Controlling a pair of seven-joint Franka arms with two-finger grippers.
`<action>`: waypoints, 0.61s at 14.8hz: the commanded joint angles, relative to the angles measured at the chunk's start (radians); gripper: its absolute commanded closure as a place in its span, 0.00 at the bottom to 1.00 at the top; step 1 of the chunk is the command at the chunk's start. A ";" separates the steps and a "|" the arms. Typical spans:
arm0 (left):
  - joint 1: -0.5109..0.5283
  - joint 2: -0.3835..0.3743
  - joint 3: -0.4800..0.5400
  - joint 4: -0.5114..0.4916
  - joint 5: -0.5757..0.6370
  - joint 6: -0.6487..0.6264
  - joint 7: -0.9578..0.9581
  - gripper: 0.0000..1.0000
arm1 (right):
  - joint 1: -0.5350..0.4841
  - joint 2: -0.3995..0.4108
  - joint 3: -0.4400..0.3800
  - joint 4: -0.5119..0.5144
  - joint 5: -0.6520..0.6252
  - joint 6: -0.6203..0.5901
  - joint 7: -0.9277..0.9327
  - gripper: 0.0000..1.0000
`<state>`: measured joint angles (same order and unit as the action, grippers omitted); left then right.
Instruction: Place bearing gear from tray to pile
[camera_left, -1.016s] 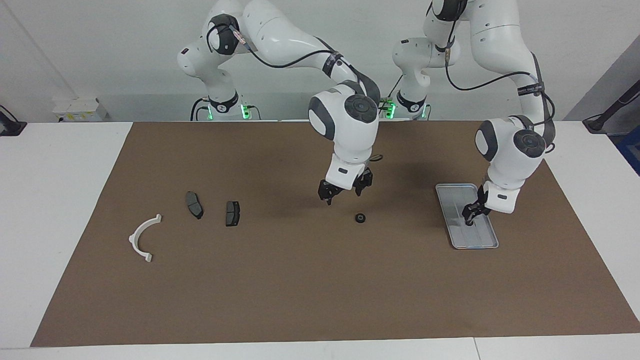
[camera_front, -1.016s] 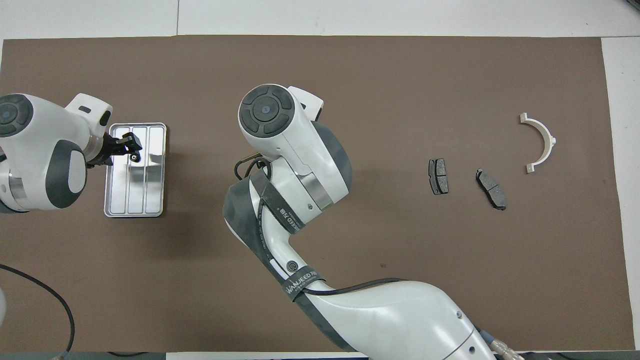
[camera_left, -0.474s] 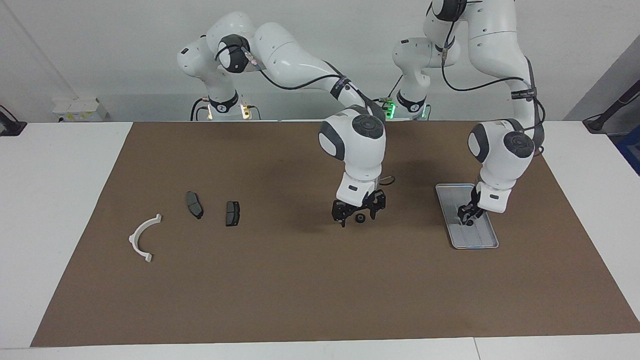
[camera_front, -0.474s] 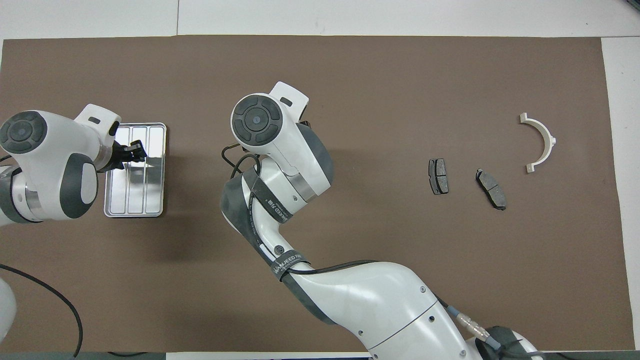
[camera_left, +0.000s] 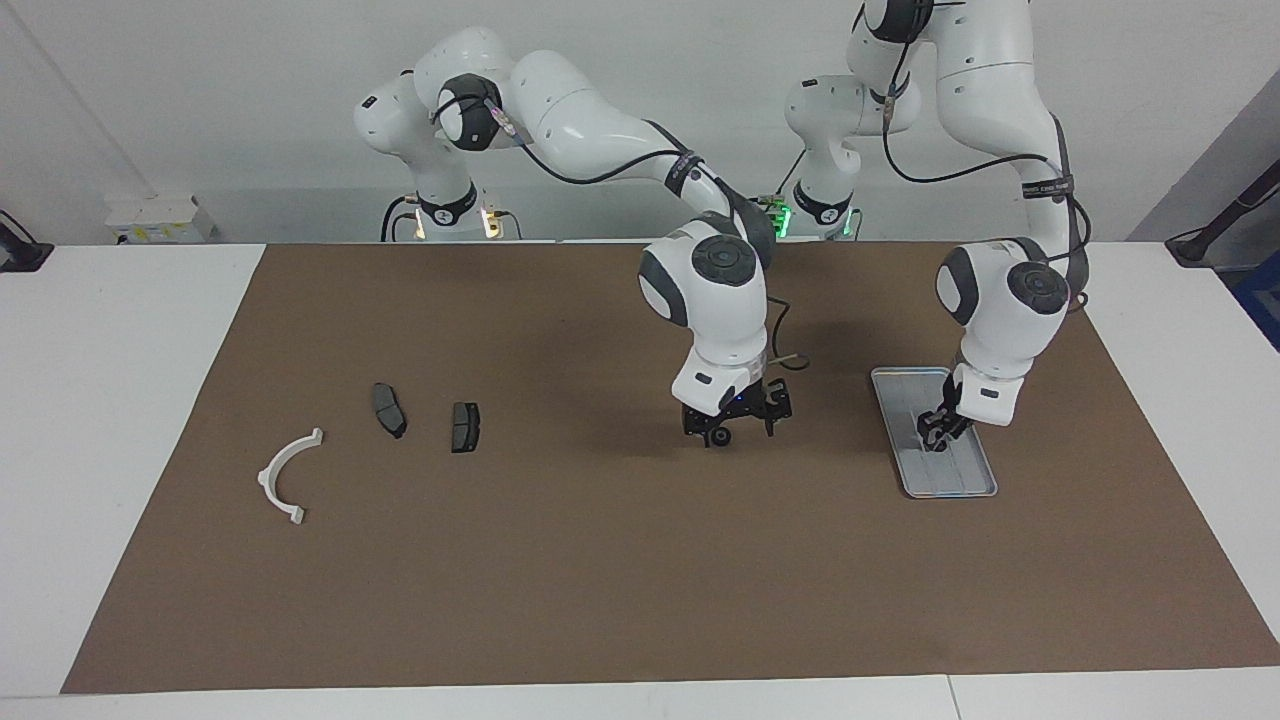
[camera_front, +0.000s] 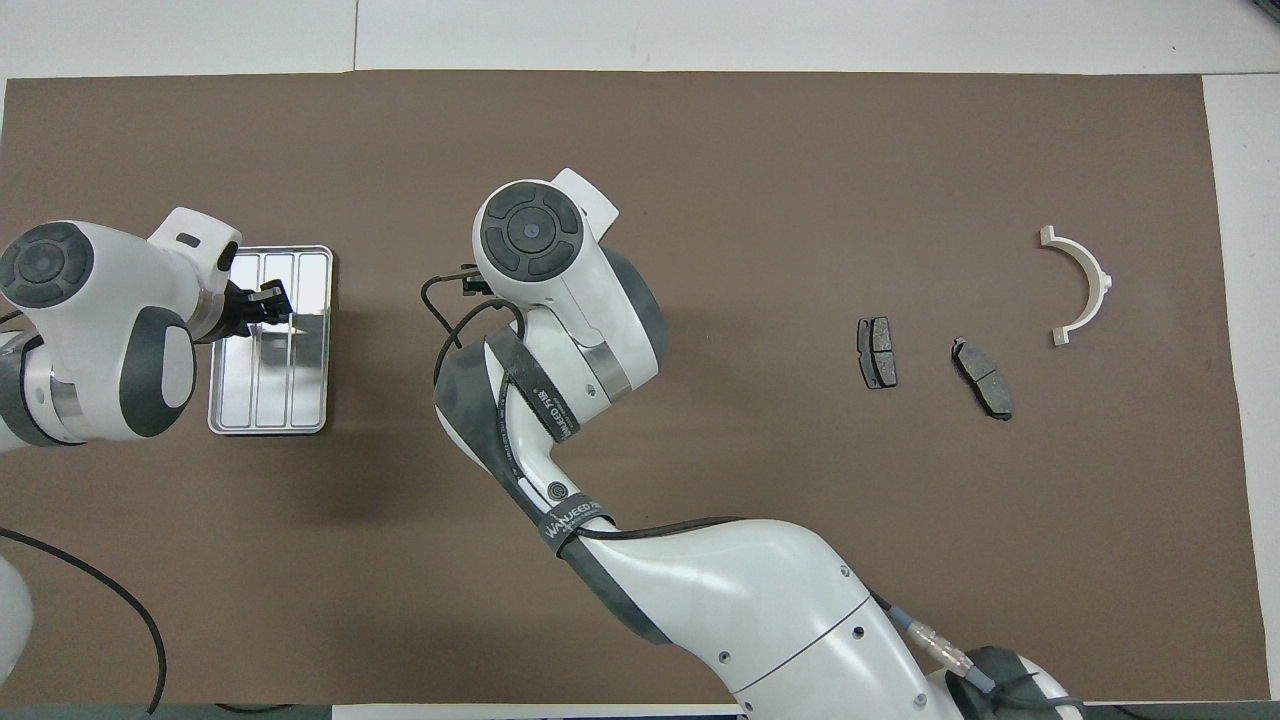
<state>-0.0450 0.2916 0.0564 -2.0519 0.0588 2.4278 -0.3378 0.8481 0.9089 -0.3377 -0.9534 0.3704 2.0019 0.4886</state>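
The silver tray (camera_left: 962, 482) (camera_front: 300, 400) lies toward the left arm's end of the mat. My left gripper (camera_left: 935, 433) (camera_front: 264, 305) is down inside it, fingertips half open at a small dark bearing gear that barely shows. My right gripper (camera_left: 733, 424) stands open at mid-mat, low, its fingers on either side of a second black bearing gear (camera_left: 720, 438) lying on the mat. The overhead view hides that gear and gripper under the right wrist. The pile is the white half-ring bracket (camera_left: 285, 452) (camera_front: 1100, 280) and two brake pads (camera_left: 388, 409) (camera_front: 877, 352).
The second pad (camera_left: 465, 426) (camera_front: 983, 377) lies beside the first, toward the right arm's end. Everything sits on a brown mat (camera_left: 600, 580) that covers most of the white table. The right forearm stretches across the mat's middle.
The right gripper has swung toward the left arm's end and come down around the gear on the mat. The left gripper's fingers have partly closed in the tray.
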 joint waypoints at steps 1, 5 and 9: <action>0.007 0.001 -0.007 -0.030 -0.014 0.062 0.014 0.52 | -0.012 0.030 0.002 0.044 0.025 -0.034 0.028 0.00; 0.005 0.006 -0.006 -0.027 -0.013 0.069 0.017 0.52 | -0.012 0.033 0.015 0.028 0.025 -0.038 0.036 0.00; 0.005 0.008 -0.006 -0.028 -0.014 0.074 0.019 0.54 | -0.011 0.044 0.037 -0.014 0.022 -0.028 0.044 0.00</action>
<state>-0.0451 0.3011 0.0536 -2.0614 0.0587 2.4720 -0.3377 0.8476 0.9381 -0.3174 -0.9592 0.3737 1.9718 0.5112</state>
